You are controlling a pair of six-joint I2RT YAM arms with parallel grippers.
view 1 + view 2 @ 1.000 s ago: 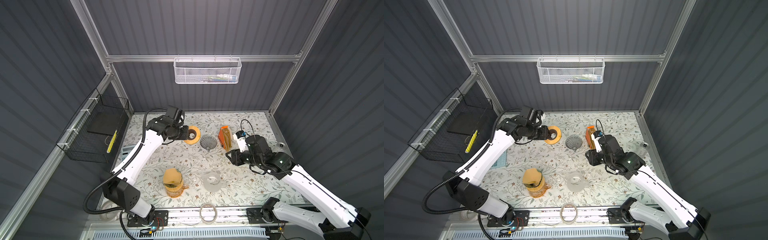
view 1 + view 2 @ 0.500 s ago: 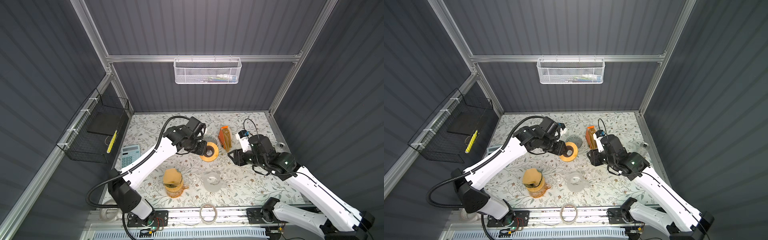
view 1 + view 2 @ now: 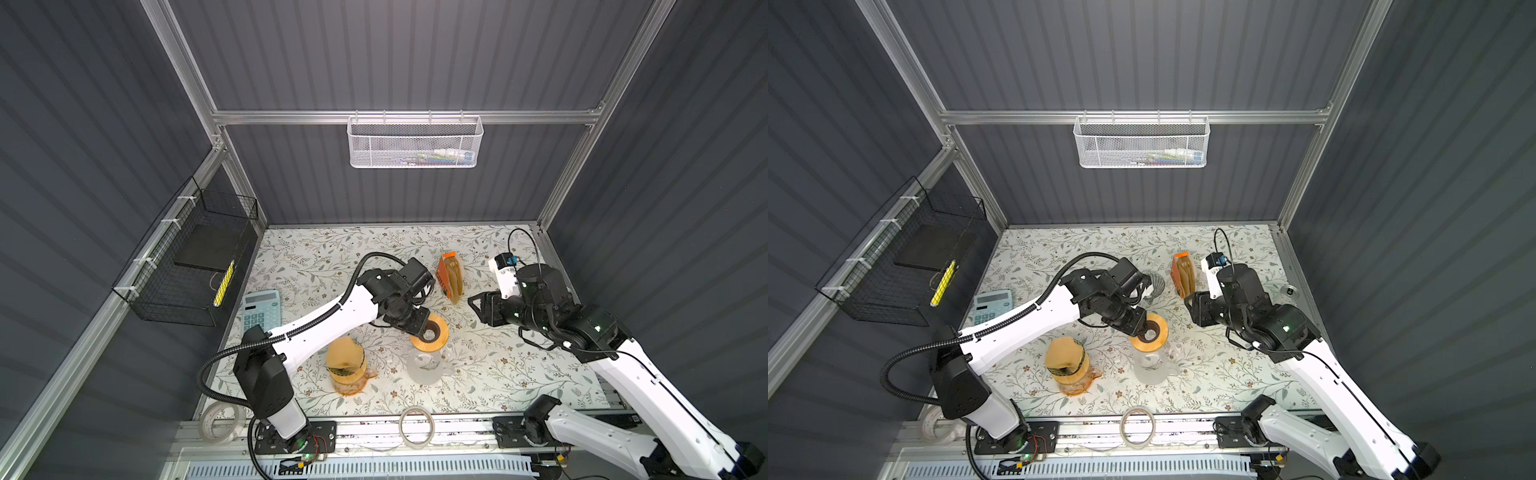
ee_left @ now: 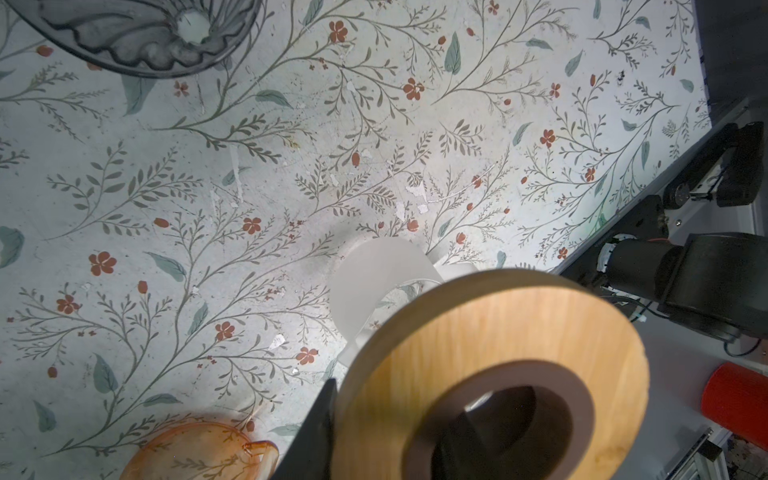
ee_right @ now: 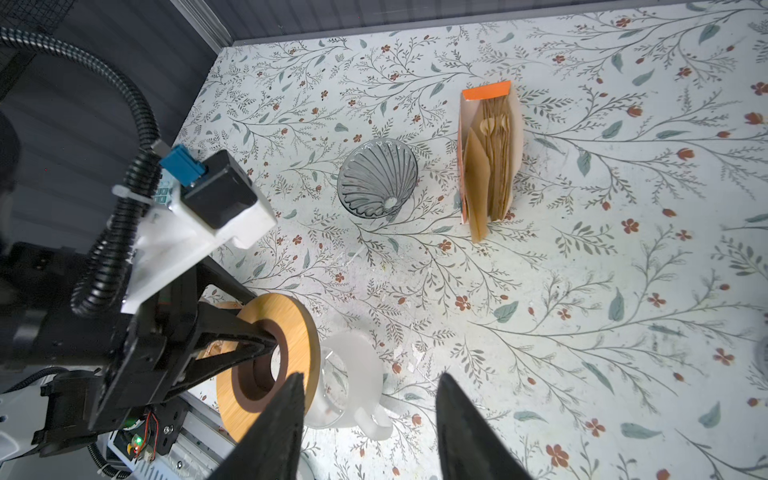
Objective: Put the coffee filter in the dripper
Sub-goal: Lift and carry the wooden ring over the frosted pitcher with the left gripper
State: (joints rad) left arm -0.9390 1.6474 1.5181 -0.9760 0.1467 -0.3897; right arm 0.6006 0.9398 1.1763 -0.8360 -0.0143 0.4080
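The dripper (image 5: 377,183), a grey ribbed glass cone, lies on the floral table behind my left arm, partly seen in a top view (image 3: 1154,282) and in the left wrist view (image 4: 145,33). Brown coffee filters stand in an orange box (image 3: 451,280) (image 3: 1185,276) (image 5: 490,166) right of it. My left gripper (image 3: 417,326) (image 3: 1140,326) (image 4: 390,449) is shut on a wooden ring (image 3: 432,332) (image 5: 270,365), one finger through its hole, above a frosted white mug (image 3: 426,368) (image 5: 353,370). My right gripper (image 3: 478,305) (image 5: 372,380) hangs open and empty, right of the ring.
An amber glass jug with a tan top (image 3: 345,365) stands left of the mug. A calculator (image 3: 262,309) lies at the left edge. Tape rolls (image 3: 417,426) (image 3: 216,419) sit on the front rail. A black wire basket (image 3: 195,266) hangs on the left wall.
My left arm has carried the wooden ring from the back left, past the dripper, to above the white mug. The right gripper has drifted slightly to the right.
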